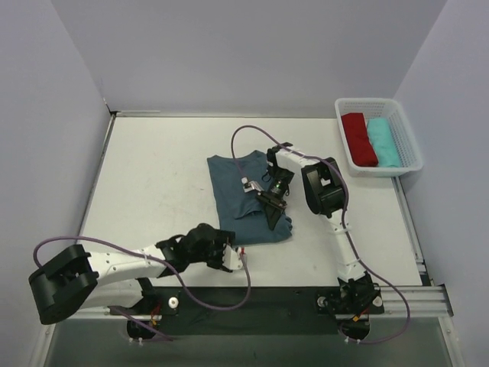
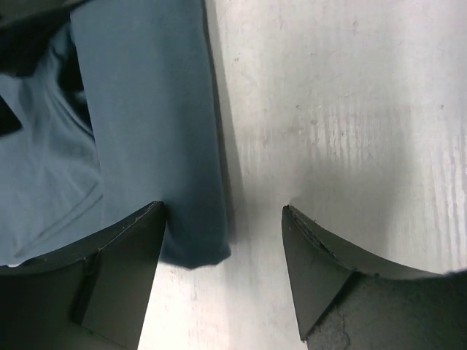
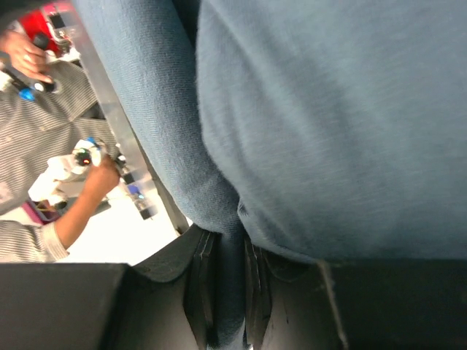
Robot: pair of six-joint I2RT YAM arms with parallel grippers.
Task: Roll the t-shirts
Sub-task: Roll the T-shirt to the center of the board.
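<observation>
The slate-blue t-shirt [image 1: 237, 200] lies partly folded in the middle of the table. My right gripper [image 1: 275, 212] is over its right edge near the hem. In the right wrist view my right gripper [image 3: 230, 244] is shut on a pinched fold of the t-shirt [image 3: 328, 109]. My left gripper [image 1: 235, 257] is low at the shirt's near left corner. In the left wrist view my left gripper [image 2: 224, 211] is open, and the corner of the t-shirt [image 2: 146, 109] lies between its fingers, close to the left finger [image 2: 117, 277].
A white basket [image 1: 407, 136] at the back right holds a red rolled shirt [image 1: 359, 139] and a teal rolled shirt [image 1: 382, 142]. Walls close in the table [image 1: 153, 176] at the left, back and right. A person [image 3: 44, 109] shows beyond the table in the right wrist view.
</observation>
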